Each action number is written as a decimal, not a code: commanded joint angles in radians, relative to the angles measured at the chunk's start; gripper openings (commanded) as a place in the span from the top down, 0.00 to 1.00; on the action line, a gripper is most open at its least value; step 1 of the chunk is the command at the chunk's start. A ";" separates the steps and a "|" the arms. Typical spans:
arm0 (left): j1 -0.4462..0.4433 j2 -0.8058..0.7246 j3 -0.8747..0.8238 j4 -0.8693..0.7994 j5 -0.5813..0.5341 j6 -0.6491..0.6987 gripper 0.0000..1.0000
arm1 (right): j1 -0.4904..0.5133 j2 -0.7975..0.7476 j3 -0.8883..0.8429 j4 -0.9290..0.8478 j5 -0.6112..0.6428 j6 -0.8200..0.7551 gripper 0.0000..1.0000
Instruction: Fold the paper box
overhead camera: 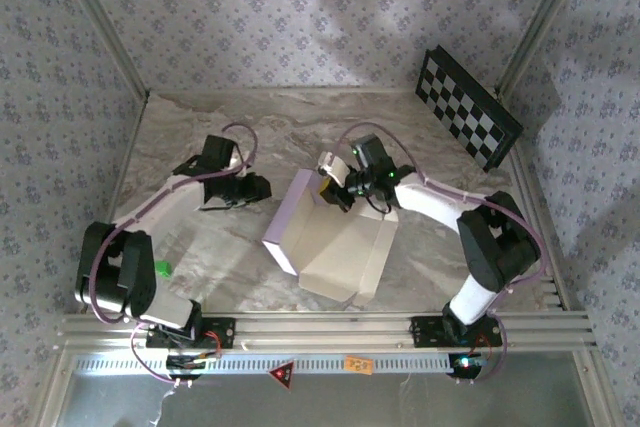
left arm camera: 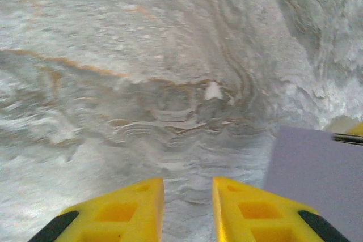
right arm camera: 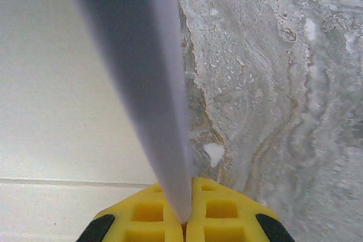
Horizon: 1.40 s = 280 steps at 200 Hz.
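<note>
paper box (overhead camera: 335,242) is partly folded; one lilac wall is raised, the rest left open. its edge is clamped in the right hand (overhead camera: 333,192); left hand (left arm camera: 187,196) apart, empty.

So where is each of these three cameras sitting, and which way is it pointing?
Top view: fixed above and behind the robot, looking down on the table, left arm, right arm, paper box and checkerboard panel.
Left wrist: on the left arm, looking past the left pincer, yellow fingers parted, at the marbled table.
Right wrist: on the right arm, looking past the right pincer, shut on the box's raised lilac flap.
Shared: both wrist views show lilac card and the table.
</note>
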 commanded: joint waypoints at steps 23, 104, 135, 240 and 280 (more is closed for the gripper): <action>0.025 -0.060 -0.067 -0.057 0.020 0.035 0.70 | -0.002 0.096 0.317 -0.801 0.220 -0.257 1.00; -0.012 -0.091 -0.136 0.002 0.065 -0.013 0.69 | -0.005 0.461 0.728 -1.268 0.520 -0.242 1.00; -0.053 -0.077 -0.145 0.034 0.059 -0.037 0.69 | -0.002 0.554 0.817 -1.290 0.568 -0.208 0.99; -0.159 -0.024 -0.123 0.100 0.044 -0.077 0.67 | 0.058 0.578 0.919 -1.263 0.621 -0.161 0.68; -0.197 -0.019 -0.104 0.106 0.028 -0.078 0.66 | 0.072 0.498 0.961 -1.221 0.555 -0.095 0.65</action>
